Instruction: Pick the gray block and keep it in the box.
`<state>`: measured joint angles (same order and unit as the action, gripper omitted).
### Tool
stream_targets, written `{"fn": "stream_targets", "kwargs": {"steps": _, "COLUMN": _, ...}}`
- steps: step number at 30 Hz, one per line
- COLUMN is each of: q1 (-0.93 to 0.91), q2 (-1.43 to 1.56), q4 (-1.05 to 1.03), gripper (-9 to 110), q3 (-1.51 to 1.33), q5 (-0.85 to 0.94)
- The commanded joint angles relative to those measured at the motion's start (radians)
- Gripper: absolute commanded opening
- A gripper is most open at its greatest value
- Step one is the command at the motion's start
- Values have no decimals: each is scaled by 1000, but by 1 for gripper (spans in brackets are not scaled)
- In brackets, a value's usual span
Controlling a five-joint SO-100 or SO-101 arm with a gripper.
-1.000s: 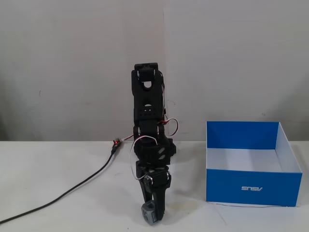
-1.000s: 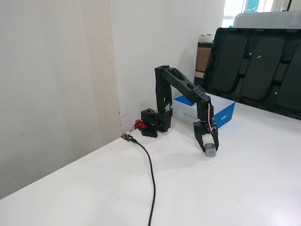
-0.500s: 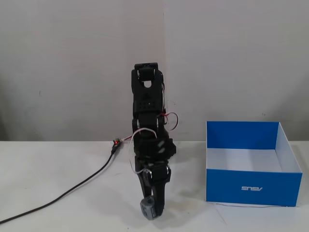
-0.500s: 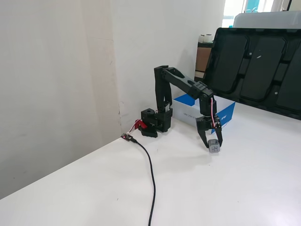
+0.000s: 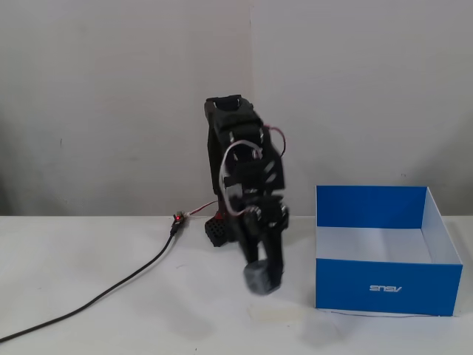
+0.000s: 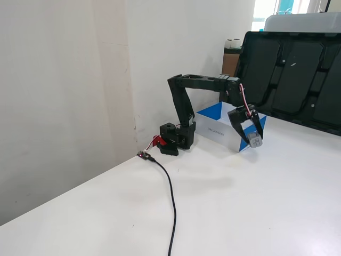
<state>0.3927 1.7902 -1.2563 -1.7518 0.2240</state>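
Observation:
The gray block point(image 5: 260, 278) is held between the fingers of my gripper point(image 5: 263, 279), lifted clear of the white table. In a fixed view it hangs left of the blue box point(image 5: 388, 287), about level with the box's front wall. In the other fixed view the gripper point(image 6: 254, 140) with the block point(image 6: 255, 140) is in front of the box point(image 6: 213, 129), near its right corner. The box is open-topped, white inside, with a small white logo on its front, and looks empty.
A black cable point(image 5: 111, 291) runs from the arm's base point(image 5: 222, 229) across the table to the front left; it also shows in the other fixed view point(image 6: 171, 197). Black panels point(image 6: 298, 74) stand behind the box. A white wall is behind the arm.

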Motion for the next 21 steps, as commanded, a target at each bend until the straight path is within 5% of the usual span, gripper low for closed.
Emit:
{"fn": "stream_targets", "kwargs": {"steps": 1, "q1": 100, "q2": 106, "q4": -38, "gripper": 13, "q3": 123, "q5": -55}}
{"fn": "stream_targets", "kwargs": {"steps": 21, "q1": 715, "q2": 299, "q4": -170, "gripper": 13, "q3": 72, "q5": -373}}
